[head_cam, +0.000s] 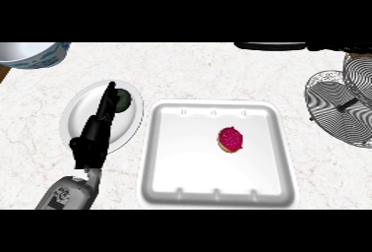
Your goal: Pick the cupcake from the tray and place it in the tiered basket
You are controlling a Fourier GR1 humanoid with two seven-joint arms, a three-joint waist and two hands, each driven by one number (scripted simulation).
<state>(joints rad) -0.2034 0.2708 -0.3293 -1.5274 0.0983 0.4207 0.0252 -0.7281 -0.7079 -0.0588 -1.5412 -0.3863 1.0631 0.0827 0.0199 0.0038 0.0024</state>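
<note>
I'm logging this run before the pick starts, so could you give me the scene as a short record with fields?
cupcake: pink-topped cupcake upright in the tray, right of centre
tray: white rectangular tray, mid-counter
basket: wire tiered basket, right edge
left robot hand: left robot hand, straight fingers, over white round plate
plate item: dark green round item
right robot hand: not visible
bowl: patterned bowl, top left

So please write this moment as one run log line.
cupcake: on tray, untouched | left hand: open, over plate | right hand: not in view | tiered basket: right edge, no cupcake in it
</note>
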